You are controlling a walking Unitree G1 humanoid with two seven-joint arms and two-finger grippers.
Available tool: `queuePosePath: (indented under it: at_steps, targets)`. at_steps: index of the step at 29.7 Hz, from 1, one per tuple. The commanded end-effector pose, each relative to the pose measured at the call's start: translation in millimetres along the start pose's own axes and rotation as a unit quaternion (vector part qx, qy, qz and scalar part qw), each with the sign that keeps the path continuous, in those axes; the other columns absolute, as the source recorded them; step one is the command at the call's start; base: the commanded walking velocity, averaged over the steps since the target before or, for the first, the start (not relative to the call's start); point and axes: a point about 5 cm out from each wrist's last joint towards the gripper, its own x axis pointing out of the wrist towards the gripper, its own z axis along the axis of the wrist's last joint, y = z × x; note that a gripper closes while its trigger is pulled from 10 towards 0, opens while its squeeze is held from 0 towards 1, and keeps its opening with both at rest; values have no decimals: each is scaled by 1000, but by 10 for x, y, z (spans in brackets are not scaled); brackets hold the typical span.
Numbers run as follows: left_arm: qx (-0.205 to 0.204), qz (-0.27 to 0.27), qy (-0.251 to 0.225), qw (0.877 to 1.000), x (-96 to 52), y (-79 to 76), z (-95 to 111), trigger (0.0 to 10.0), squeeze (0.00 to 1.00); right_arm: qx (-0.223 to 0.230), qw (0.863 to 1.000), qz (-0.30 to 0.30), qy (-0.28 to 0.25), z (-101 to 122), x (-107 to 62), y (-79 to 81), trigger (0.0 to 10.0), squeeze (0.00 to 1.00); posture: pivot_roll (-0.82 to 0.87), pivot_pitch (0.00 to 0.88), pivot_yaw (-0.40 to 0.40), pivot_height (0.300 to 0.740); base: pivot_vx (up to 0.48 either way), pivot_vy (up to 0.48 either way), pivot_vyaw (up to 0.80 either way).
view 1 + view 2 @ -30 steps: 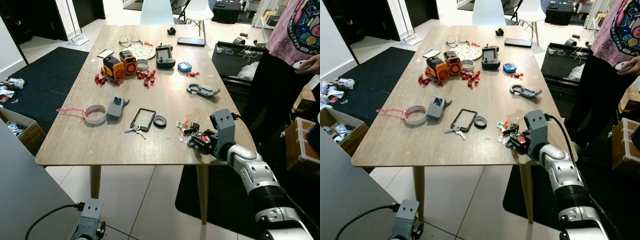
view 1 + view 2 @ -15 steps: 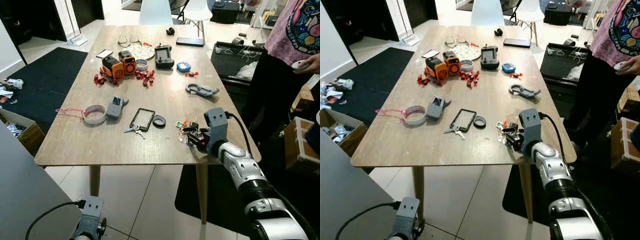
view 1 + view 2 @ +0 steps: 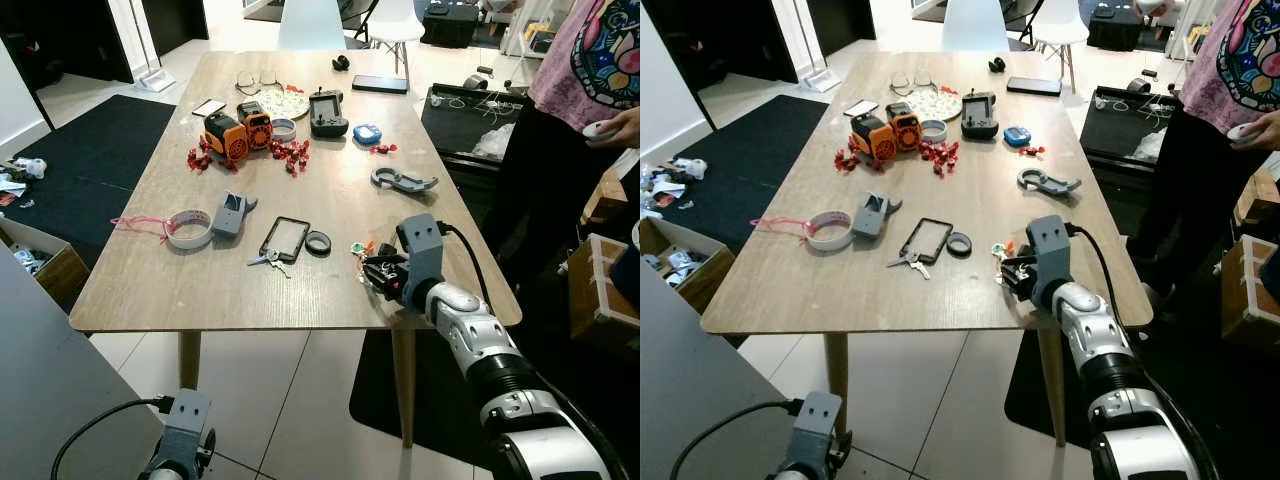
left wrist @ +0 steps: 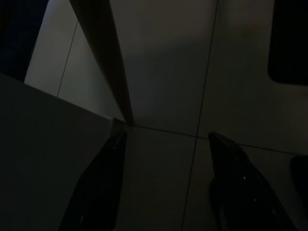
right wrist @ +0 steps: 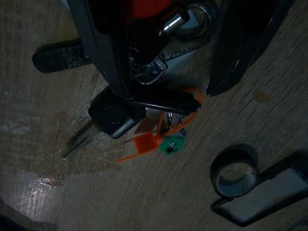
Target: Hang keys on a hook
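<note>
The keys [image 5: 144,115] lie in a tangled bunch near the table's [image 3: 200,290] front edge, towards its right corner — a black fob, metal rings, an orange tag and a small green one. The right gripper [image 3: 382,277] is down on them, low and nearly flat to the wood, probably so a finger can slide under a ring. In the right wrist view its fingers [image 5: 103,53] straddle the bunch with a gap between them, and one lies over it beside the rings; I judge it spread, not clamped. From the bunch, a black ring [image 3: 319,243] sits at about 10 o'clock, with a phone case [image 3: 285,239] and another key [image 3: 268,260] just beyond it. A grey clip [image 3: 404,181] lies at 12. The left gripper [image 4: 166,185] hangs idle, parted, over the floor.
</note>
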Motion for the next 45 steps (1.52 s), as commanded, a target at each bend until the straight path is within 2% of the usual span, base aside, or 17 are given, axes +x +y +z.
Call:
queuePosePath:
  at_steps: [1, 9, 16, 23, 35, 45]
  targets:
    - [5, -2, 13, 1000, -33, 6, -67, 10000, 0, 3, 999, 8, 32, -136, -11, 16, 10000, 0, 63, 110, 5, 740, 0, 0, 0]
    - [4, -2, 10, 1000, -38, 4, -48, 10000, 0, 14, 999, -23, 34, -129, -48, -102, 10000, 0, 65, 109, 6, 740, 0, 0, 0]
    - [4, 1, 12, 1000, -48, 16, -59, 10000, 0, 6, 998, -59, -6, 34, -106, -240, 10000, 0, 67, 110, 6, 740, 0, 0, 0]
    - [3, -2, 17, 1000, -53, 0, -73, 10000, 0, 4, 996, -83, -16, 50, -176, -338, 10000, 0, 64, 112, 7, 740, 0, 0, 0]
    - [4, -2, 20, 1000, -41, -3, -69, 10000, 0, -10, 997, -80, 18, -111, -166, -301, 10000, 0, 65, 109, 6, 740, 0, 0, 0]
    - [6, -3, 25, 1000, -44, 1, -88, 10000, 0, -16, 996, -87, 24, -134, -155, -310, 10000, 0, 64, 112, 8, 740, 0, 0, 0]
